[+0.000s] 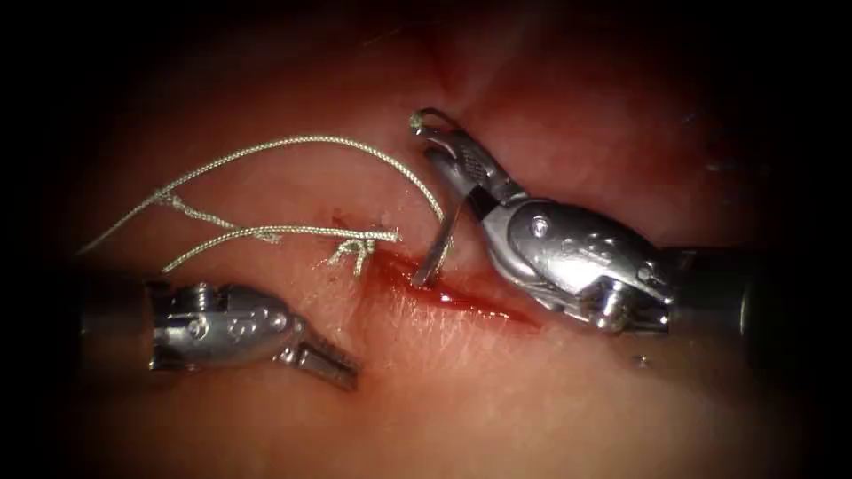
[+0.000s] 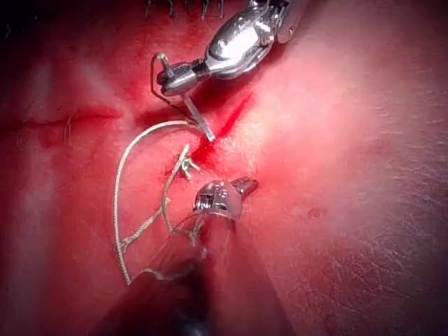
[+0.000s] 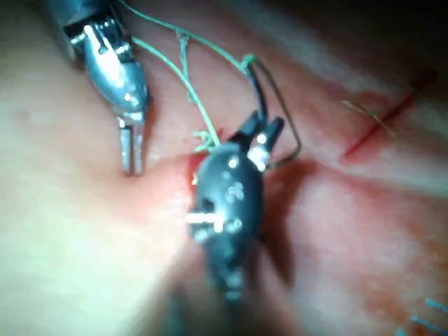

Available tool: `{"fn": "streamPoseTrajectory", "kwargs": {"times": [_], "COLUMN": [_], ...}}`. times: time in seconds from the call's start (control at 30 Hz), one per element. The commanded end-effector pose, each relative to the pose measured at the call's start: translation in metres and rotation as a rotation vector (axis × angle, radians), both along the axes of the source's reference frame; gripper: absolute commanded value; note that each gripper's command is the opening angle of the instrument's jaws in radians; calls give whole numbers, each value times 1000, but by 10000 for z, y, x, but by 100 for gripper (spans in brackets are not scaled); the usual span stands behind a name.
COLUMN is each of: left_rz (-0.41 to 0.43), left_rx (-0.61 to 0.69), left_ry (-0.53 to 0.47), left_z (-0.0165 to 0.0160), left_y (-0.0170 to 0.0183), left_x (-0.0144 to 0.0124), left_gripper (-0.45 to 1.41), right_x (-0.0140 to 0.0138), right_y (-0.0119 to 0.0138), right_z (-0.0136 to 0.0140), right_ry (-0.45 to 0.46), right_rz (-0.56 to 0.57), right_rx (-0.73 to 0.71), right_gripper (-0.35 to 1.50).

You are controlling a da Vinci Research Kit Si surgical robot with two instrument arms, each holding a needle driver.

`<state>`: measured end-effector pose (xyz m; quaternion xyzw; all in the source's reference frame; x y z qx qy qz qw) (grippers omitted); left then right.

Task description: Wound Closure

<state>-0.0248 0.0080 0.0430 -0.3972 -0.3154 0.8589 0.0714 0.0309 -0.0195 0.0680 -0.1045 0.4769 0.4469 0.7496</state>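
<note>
The needle [image 1: 437, 248] sits in your right tool [image 1: 432, 142], gripped near its thread end, with the curve running down from the jaws toward 6 o'clock so that its tip meets the tissue [image 1: 461, 381] at the upper end of the cut [image 1: 461, 297], where red fluid [image 1: 417, 270] pools; you cannot tell how deep the tip has gone. Your right tool's jaws are closed on the needle. The thread [image 1: 302, 140] arcs from the needle's end out toward 9 o'clock, over the tissue left of the cut, and a knot [image 1: 355, 251] with short ends lies just at 9 o'clock of the needle tip. Your left tool [image 1: 333, 362] rests at 7 o'clock of the cut, its jaws nearly together and holding nothing.
</note>
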Motion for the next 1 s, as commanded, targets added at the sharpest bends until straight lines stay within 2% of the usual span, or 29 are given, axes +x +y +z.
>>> {"fn": "streamPoseTrajectory", "kwargs": {"times": [0.03,0.27,0.43,0.6,1.0], "left_rz": [-1,-35,-160,-179,-122], "left_rx": [0,-11,-51,-60,-42], "left_ry": [-2,-6,-46,-36,-46], "left_z": [7,6,-2,0,16], "left_y": [-1,5,30,28,9], "left_x": [-6,-9,-18,-15,-16], "left_gripper": [4,4,0,-2,-2], "right_x": [5,2,3,4,3], "right_y": [1,4,4,5,7], "right_z": [7,8,8,9,10], "right_ry": [3,3,1,5,51], "right_rz": [1,1,-3,-6,-30], "right_rx": [4,5,9,18,79], "right_gripper": [-35,-35,-35,-35,-35]}}
